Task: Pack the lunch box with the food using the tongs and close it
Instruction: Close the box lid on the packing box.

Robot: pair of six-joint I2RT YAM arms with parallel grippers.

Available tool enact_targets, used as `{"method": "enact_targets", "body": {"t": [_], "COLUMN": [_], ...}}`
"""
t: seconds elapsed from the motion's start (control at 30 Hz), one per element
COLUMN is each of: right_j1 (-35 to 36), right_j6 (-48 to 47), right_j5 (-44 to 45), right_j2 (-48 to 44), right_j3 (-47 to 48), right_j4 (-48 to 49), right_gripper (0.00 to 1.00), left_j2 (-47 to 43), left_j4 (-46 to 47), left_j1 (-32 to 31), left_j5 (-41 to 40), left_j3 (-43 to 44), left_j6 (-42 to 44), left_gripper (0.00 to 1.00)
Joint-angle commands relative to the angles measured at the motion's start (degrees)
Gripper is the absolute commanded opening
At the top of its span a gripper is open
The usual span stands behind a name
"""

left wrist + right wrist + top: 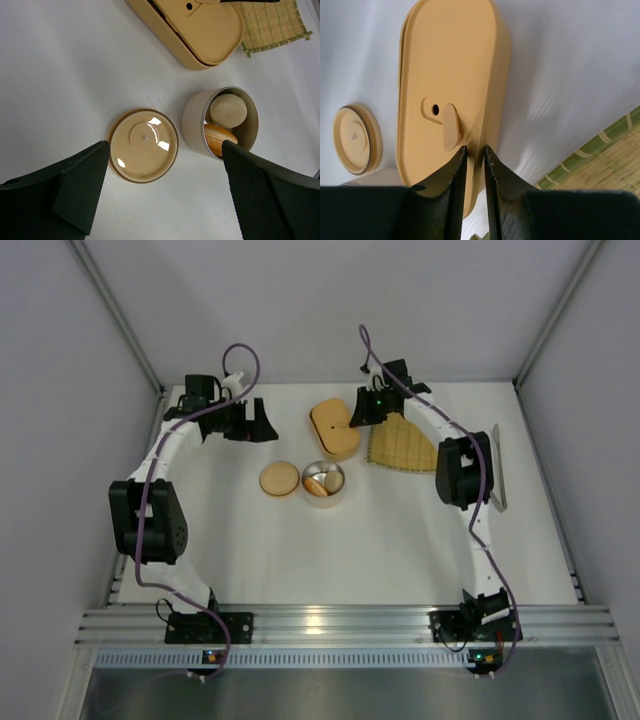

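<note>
My left claw [165,145] wide open, empty, above bare worktop, behind and left of bowl [192,122] holding food [227,110] | my right claw [475,147] almost closed, thin gap, tips over shut lunch box [445,75] on worktop [400,530]; grip unclear.

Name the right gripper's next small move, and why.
Likely lower the right gripper and pinch the lid by its tab to lift it: the lunch box is lidded, food sits in the round cup, and the narrowly open gripper holds nothing.

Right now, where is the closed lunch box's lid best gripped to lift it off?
Likely the small tab atop the lid, from straight above, jaws across its narrow width: it looks like the only raised feature, and the lid is flat and too broad.
</note>
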Motion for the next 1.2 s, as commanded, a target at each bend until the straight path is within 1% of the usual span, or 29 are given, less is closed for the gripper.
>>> {"method": "enact_targets", "body": {"t": [0.0, 0.43, 0.57, 0.6, 0.63, 0.73, 0.83, 0.93, 0.97, 1.17], "right_j1": [1.6, 2.5, 3.0, 3.1, 3.2, 3.2, 3.1, 2.3, 1.9, 0.5], "right_j6": [-0.7, -1.6, -3.1, -3.5, -3.9, -4.2, -3.4, -1.2, -0.5, 3.4], "right_j5": [-0.1, 0.1, 0.9, 1.0, 1.0, 0.7, -0.1, -2.5, -3.0, -6.0], "right_j2": [1.3, 2.0, 1.9, 2.0, 2.0, 1.7, 1.1, 0.7, 0.9, 1.4], "right_j3": [3.3, 3.7, 3.9, 3.9, 3.8, 3.2, 1.5, 0.9, 0.7, 0.6], "right_j4": [-0.9, -0.8, -1.1, -1.2, -1.5, -1.2, -0.2, 1.2, 1.9, 3.4], "right_gripper": [0.18, 0.17, 0.17, 0.17, 0.16, 0.12, 0.08, 0.01, 0.00, 0.00], "left_j2": [0.6, 1.7, 3.0, 3.2, 4.2, 6.8, 9.2, 10.2, 10.3, 10.4], "left_j4": [3.0, 3.1, 3.0, 3.0, 3.1, 3.1, 3.2, 3.7, 3.7, 3.2], "left_j1": [-0.1, -0.2, -2.1, -3.7, -4.3, -5.8, -6.0, -6.0, -6.0, -6.0], "left_j5": [0.0, -0.2, -4.3, -5.9, -8.7, -10.7, -11.0, -10.6, -10.4, -10.7], "left_j3": [-0.1, 0.0, 1.2, 2.1, 2.8, 5.8, 8.4, 8.9, 9.0, 8.5], "left_j6": [0.4, 0.7, 2.4, 2.6, 3.0, 1.6, 0.1, 0.0, -1.6, -1.2], "left_gripper": [0.98, 0.98, 0.98, 0.98, 0.98, 0.98, 0.98, 0.98, 0.98, 0.98]}}
